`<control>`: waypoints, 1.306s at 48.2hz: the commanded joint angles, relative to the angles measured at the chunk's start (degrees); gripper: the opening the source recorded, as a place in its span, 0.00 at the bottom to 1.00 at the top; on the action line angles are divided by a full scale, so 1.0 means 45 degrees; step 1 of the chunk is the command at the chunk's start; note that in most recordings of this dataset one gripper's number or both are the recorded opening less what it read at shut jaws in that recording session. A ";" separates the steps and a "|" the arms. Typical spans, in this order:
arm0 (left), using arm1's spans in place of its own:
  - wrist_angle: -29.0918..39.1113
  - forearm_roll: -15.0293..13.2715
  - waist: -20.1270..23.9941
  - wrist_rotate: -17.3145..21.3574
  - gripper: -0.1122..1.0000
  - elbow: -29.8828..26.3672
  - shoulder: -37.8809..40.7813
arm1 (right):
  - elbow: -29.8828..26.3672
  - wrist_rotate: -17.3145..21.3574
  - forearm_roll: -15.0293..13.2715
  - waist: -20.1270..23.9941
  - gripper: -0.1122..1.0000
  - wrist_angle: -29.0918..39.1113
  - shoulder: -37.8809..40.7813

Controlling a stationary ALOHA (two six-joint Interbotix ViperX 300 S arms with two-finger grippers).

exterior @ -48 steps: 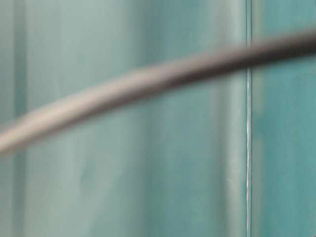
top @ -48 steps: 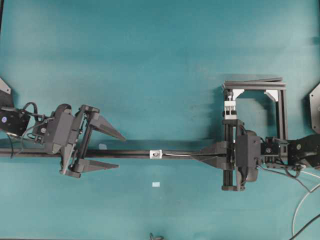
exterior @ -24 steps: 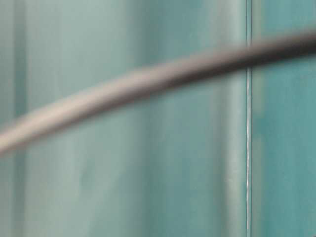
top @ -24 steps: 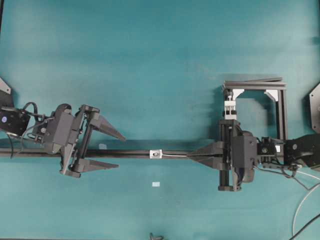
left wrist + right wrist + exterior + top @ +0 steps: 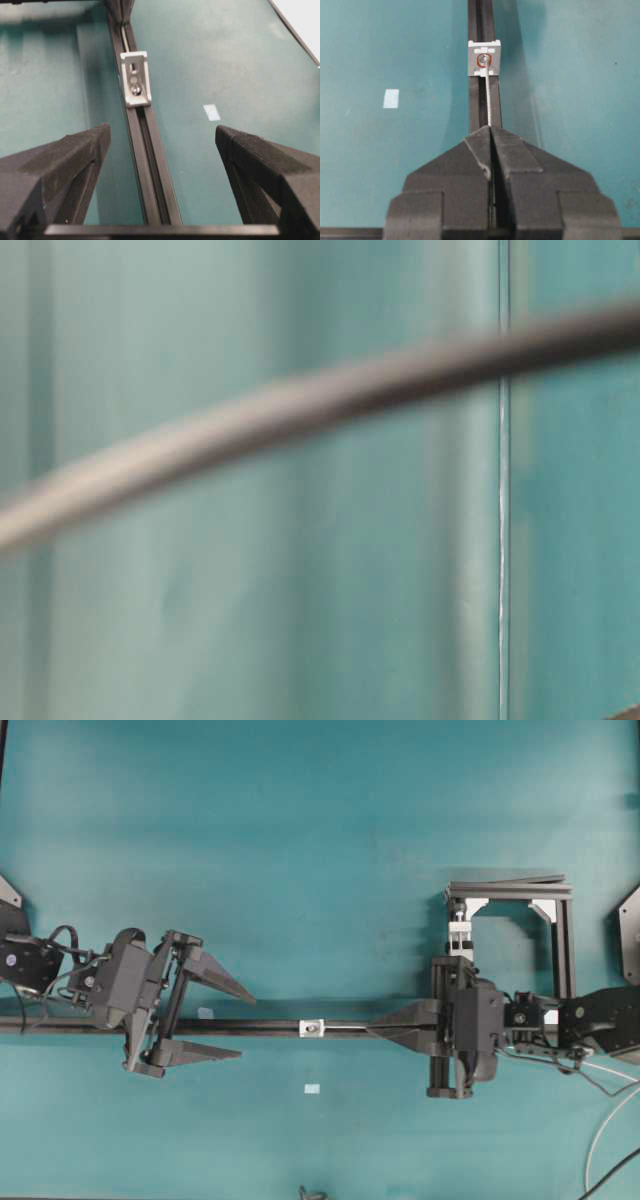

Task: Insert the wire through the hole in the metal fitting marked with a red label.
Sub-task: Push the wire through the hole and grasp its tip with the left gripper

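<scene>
The right gripper (image 5: 490, 131) has its jaws pressed together, pinching the thin stiff silvery wire (image 5: 488, 102), which projects straight ahead along the long black slotted rail (image 5: 481, 15). In the right wrist view the wire's far tip meets the small squarish silver metal fitting (image 5: 484, 58) at its dark hole (image 5: 483, 61), ringed in red; whether the tip has entered cannot be told.

Overhead, the fitting (image 5: 313, 1028) sits on the rail (image 5: 260, 1025) near the table's middle, with the right gripper (image 5: 372, 1030) just right of it.

The left gripper (image 5: 240, 1025) stands left of the fitting, jaws spread either side of the rail, holding nothing.

A pale tape scrap (image 5: 312, 1090) lies on the teal table (image 5: 300, 840), near side of the rail.

The table-level view is blurred and shows nothing usable.
</scene>
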 commanded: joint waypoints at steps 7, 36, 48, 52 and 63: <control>0.0078 0.0020 -0.0039 -0.0020 0.55 -0.0332 -0.0195 | -0.0449 -0.0020 -0.0215 -0.0254 0.09 -0.0098 0.0039; 0.1016 0.0000 0.0156 -0.0039 0.55 -0.0996 -0.0059 | -0.1348 0.0000 -0.1133 -0.0703 0.09 0.0000 0.0566; 0.1426 0.0000 0.0449 -0.1016 0.55 -0.1367 0.0293 | -0.1582 0.0000 -0.1328 -0.0820 0.09 0.0195 0.0684; 0.1680 0.0000 0.0566 -0.1230 0.55 -0.1465 0.0371 | -0.1602 0.0000 -0.1406 -0.0859 0.09 0.0234 0.0703; 0.2168 0.0000 0.0762 -0.1328 0.55 -0.1953 0.0703 | -0.1602 0.0000 -0.1445 -0.0859 0.09 0.0234 0.0723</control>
